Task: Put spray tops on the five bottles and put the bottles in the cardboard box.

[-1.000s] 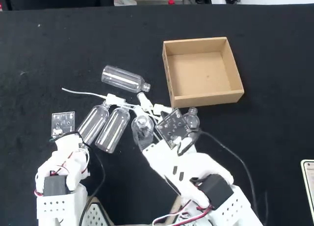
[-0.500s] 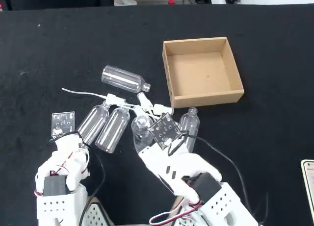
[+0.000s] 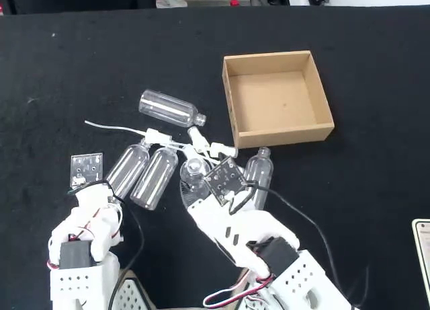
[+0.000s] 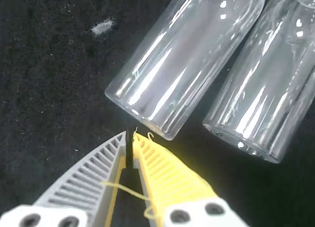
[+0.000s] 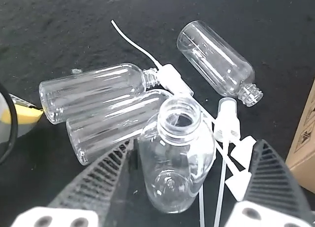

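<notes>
Swung leftward over the last second, the right arm now has its right gripper [image 5: 193,144] straddling the upright bottle [image 5: 179,153]. A second ago it hung nearer the fifth bottle [image 3: 259,170], which now stands uncovered just to the right. The jaws are spread wide, one on each side of the open neck, touching neither flank as far as I can tell. That stance reads as lining up to clamp the bottle and steady it for a top.

By contrast, the left gripper [image 4: 131,137] has not shifted. Its fingers are pressed together on nothing, tips just beside the base of the nearest lying bottle [image 4: 182,64], with a second lying bottle [image 4: 261,99] alongside. Parked there, it seems to wait its turn.

Spray tops [image 3: 201,146] lie in a loose heap between the bottles and the cardboard box [image 3: 282,134], one trailing its long tube to the left. On the far side of the heap lies the far bottle [image 3: 168,109]. No bottle wears a top yet and the box, far right, holds no bottle, so the task looks barely begun
</notes>
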Available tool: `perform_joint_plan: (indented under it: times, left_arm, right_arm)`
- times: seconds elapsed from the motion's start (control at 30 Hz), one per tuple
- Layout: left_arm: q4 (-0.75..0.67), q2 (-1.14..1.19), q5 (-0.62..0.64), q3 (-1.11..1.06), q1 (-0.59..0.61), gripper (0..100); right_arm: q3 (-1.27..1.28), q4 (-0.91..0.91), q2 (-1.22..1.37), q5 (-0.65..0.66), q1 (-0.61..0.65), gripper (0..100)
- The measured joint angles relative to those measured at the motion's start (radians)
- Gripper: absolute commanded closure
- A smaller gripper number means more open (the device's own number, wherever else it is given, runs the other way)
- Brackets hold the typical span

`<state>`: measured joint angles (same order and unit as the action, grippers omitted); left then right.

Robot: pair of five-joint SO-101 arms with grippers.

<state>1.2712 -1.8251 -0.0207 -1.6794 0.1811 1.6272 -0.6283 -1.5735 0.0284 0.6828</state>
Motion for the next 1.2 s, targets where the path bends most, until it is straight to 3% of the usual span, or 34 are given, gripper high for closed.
perform_joint_plan:
  times: [0.8,1.03,1.2]
  left_arm:
    - [0.000,0.000,0.000,0.000,0.000,97]
    - [0.000,0.000,0.000,0.000,0.000,97]
    - [0.000,0.000,0.000,0.000,0.000,97]
  right_arm:
    - [0.069,0.149,0.000,-0.057,0.040,66.2]
    - [0.069,0.149,0.000,-0.057,0.040,82.4]
    - [0.069,0.149,0.000,-0.055,0.037,88.7]
